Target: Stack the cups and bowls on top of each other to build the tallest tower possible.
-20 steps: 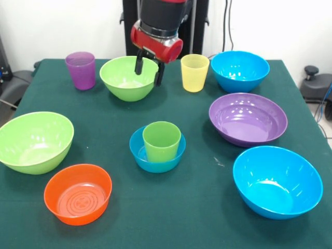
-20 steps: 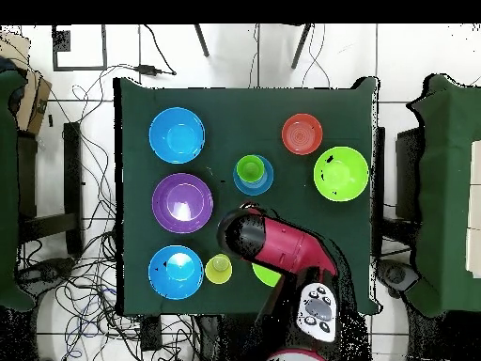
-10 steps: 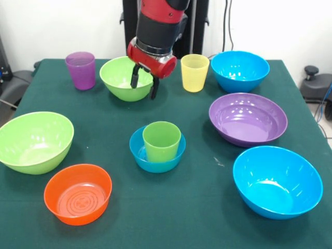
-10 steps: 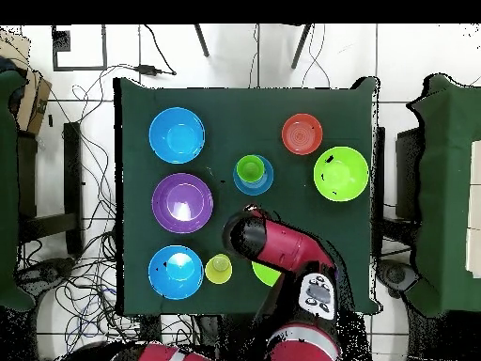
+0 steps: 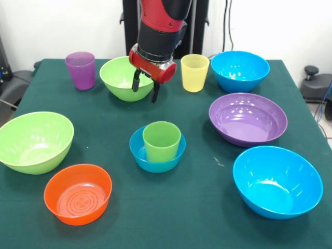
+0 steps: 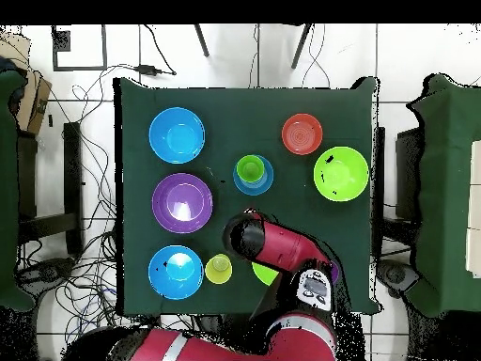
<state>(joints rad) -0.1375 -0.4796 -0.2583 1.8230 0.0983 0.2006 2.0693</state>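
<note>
My gripper (image 5: pixel 145 89) is open and hangs at the near right rim of the far lime green bowl (image 5: pixel 120 78). One finger (image 5: pixel 136 83) shows over the bowl and the other sits just outside it; I cannot tell if they touch it. The green cup (image 5: pixel 162 141) stands upright in the small blue bowl (image 5: pixel 157 158) at mid-table, and both also show from overhead as the green cup (image 6: pixel 250 170) in the small blue bowl (image 6: pixel 265 179). A purple cup (image 5: pixel 81 70) and a yellow cup (image 5: pixel 194 72) stand at the back. From overhead the arm (image 6: pixel 272 246) covers the gripper and most of that bowl.
A big lime bowl (image 5: pixel 33 141) and an orange bowl (image 5: pixel 78 193) lie at the left front. A wide purple bowl (image 5: pixel 248 118) sits on the right between a far blue bowl (image 5: pixel 239 70) and a near blue bowl (image 5: pixel 277 180). Cables lie on the floor around the table (image 6: pixel 131 113).
The gripper has come almost straight down at the near right side of the far green bowl. The cups and bowls have not moved.
</note>
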